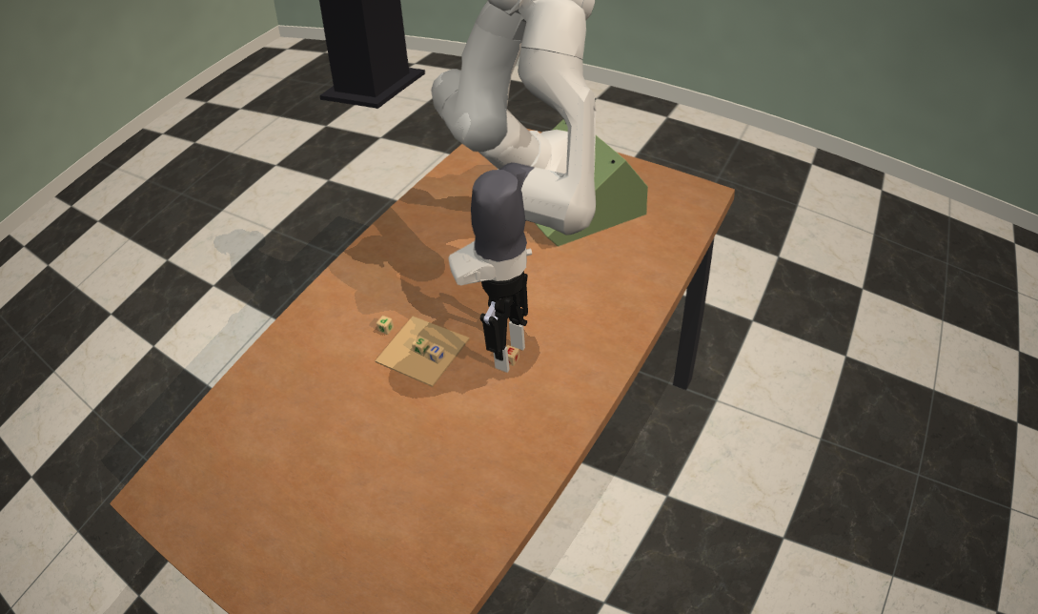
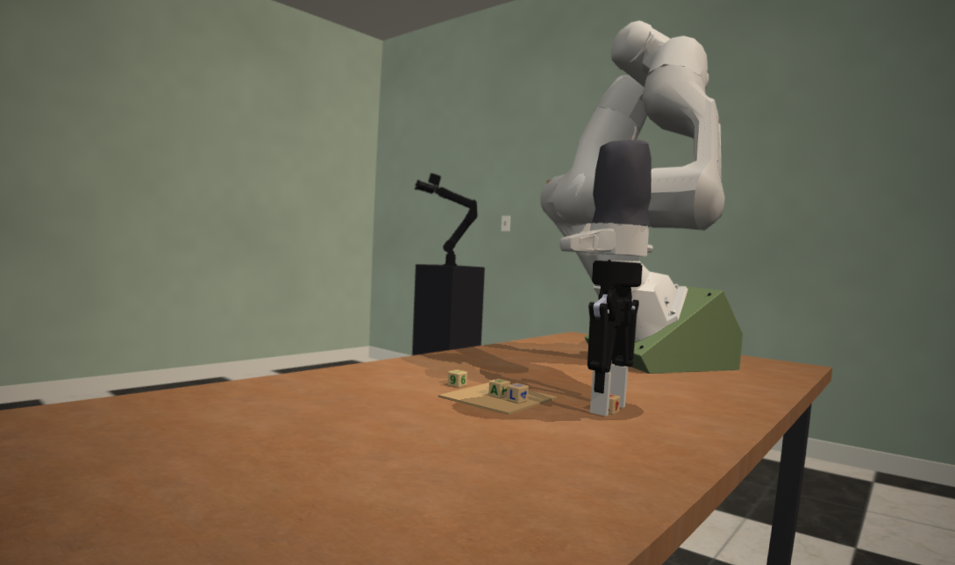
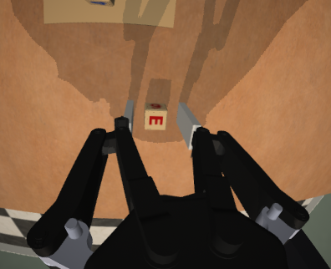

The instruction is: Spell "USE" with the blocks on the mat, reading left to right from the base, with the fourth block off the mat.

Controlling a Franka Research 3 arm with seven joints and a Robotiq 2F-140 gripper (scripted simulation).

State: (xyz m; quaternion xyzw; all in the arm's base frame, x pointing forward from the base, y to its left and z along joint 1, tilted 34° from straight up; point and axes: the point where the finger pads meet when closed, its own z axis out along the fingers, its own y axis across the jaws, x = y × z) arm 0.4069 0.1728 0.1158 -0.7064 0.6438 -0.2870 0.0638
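The E block [image 1: 512, 354] [image 2: 613, 404] [image 3: 155, 121] stands on the table off the mat, its red E facing up. My gripper [image 1: 508, 351] [image 2: 609, 394] [image 3: 155, 111] is open and pointing down, with a finger on each side of this block and gaps showing in the wrist view. The mat [image 1: 431, 374] [image 2: 481, 402] [image 3: 78, 14] bears the S block [image 1: 419, 347] [image 2: 497, 389] and the U block [image 1: 436, 353] [image 2: 516, 393] [image 3: 101, 2], close together. Seen from the base, U is left of S. The E block is beyond the mat's U side.
The fourth block [image 1: 384, 324] [image 2: 457, 379], with a green letter on top, lies off the mat beside its far-left corner in the top view. The green robot base [image 1: 610, 202] [image 2: 701, 344] stands at the back of the wooden table [image 1: 301, 450] [image 2: 326, 477].
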